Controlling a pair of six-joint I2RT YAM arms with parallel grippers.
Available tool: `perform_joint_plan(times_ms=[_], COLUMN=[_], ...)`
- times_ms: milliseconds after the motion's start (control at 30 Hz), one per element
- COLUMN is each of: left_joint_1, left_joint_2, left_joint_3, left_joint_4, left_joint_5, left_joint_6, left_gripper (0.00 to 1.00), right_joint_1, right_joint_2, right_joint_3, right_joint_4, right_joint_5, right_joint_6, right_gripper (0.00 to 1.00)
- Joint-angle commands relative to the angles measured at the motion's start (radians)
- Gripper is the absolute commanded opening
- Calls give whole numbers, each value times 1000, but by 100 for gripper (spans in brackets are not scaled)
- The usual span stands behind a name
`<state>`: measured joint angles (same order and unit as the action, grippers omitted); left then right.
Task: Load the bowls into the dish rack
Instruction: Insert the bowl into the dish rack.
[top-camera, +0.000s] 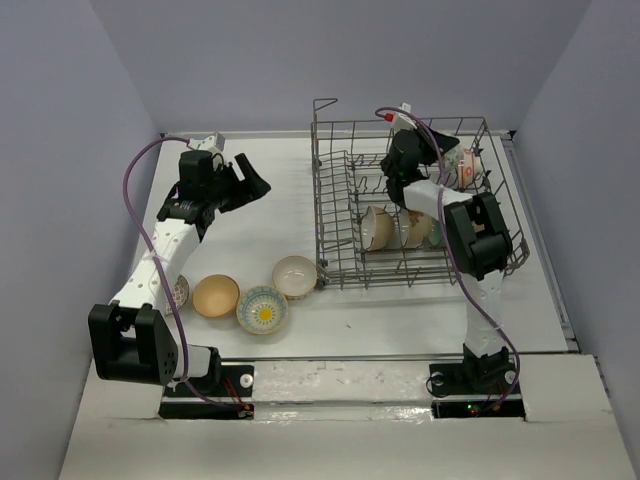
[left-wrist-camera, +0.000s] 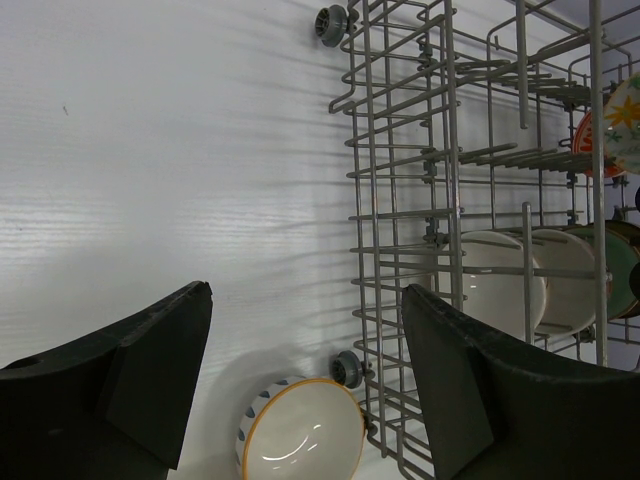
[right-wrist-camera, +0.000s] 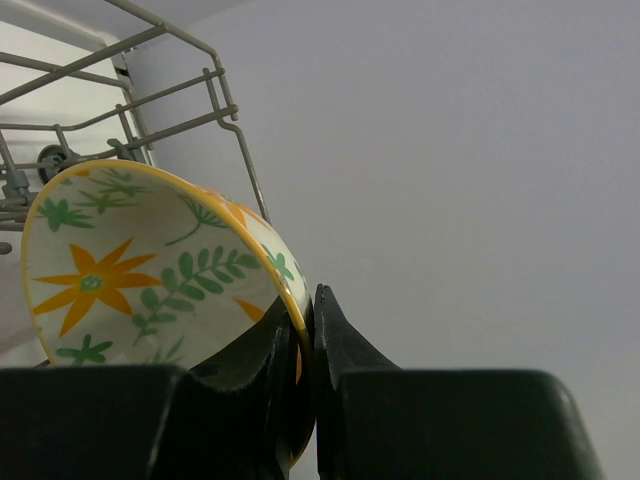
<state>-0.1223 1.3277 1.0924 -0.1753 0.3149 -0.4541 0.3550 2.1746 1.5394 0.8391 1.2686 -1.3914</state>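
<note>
Surroundings: a white table (top-camera: 400, 325) enclosed by grey walls. The dish rack (top-camera: 335, 230) stands on the table's far right half, and both arms rise from the near edge.
In the way: the rack's tall wire side and a small grey wheel (left-wrist-camera: 349, 367) stand just beside the white orange-rimmed bowl (left-wrist-camera: 300, 432). The left arm's forearm crosses over a patterned bowl (top-camera: 181, 292) and hides most of it.
Bowls on the table: four, in a loose row left of the rack. From the left they are the patterned one, a tan bowl (top-camera: 215, 296), a blue-rimmed bowl (top-camera: 262, 310) with a yellow centre, and the white orange-rimmed one nearest the rack.
Bowls in the rack: at least four, a red-patterned one at the far right and three standing on edge among the tines at the near end. Two are cream bowls (left-wrist-camera: 497, 287) and one is a green bowl (left-wrist-camera: 620, 272).
Bowl in a grip: one, a floral bowl (right-wrist-camera: 130, 270) with orange flowers and green leaves. It is tilted on edge at the rack's far right part, and whether it touches the wires cannot be told.
Left gripper (left-wrist-camera: 305, 295): spread wide and holding nothing. It hangs over the bare table left of the rack, with the white orange-rimmed bowl below it.
Right gripper (right-wrist-camera: 312, 330): clenched on the floral bowl's orange rim, with one finger inside the bowl and one outside.
</note>
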Motion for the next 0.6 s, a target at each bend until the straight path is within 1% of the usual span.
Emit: perform_joint_plan(times_ms=[0, 300, 567], left_joint_1=[7, 7, 7], left_joint_2=[-4, -2, 4], left_joint_3=[-3, -5, -3], left_joint_4=[28, 30, 30], left_joint_5=[23, 27, 24], left_joint_6=[-3, -3, -3], left_gripper=[86, 86, 86], right_joint_1=[-31, -31, -31], right_joint_2=[33, 74, 100], right_joint_3=[34, 54, 38], right_joint_4=[38, 52, 55], right_joint_5=[67, 77, 66], right_joint_6=[-6, -23, -24], right_gripper=[1, 1, 1])
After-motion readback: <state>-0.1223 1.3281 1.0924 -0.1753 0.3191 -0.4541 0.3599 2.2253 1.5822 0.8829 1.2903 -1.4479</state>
